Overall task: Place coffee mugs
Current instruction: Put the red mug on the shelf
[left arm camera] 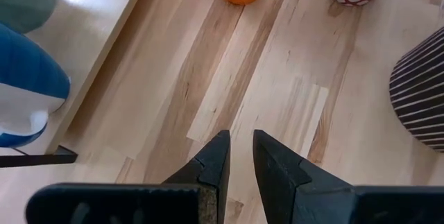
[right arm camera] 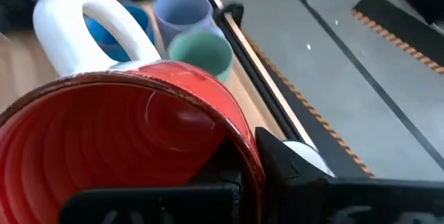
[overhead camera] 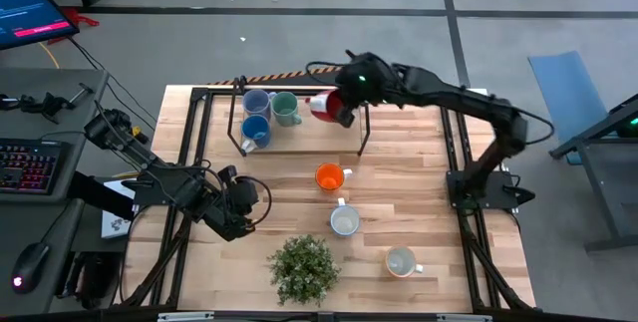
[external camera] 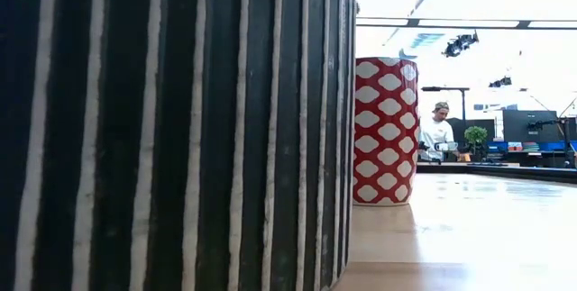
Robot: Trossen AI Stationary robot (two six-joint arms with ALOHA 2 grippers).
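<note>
Worktop: pale wood planks, smooth, satin. Red mug in right end effector: glossy glazed ceramic, ribbed inside.

Seven mugs show from above. Three stand together at the table's far left: one grey-blue mug, one green mug and one blue mug. One red mug is just right of them. One orange mug, one black mug with white stripes and one red mug with a white pattern trail toward the near right. One potted plant stands at the near edge.
</note>
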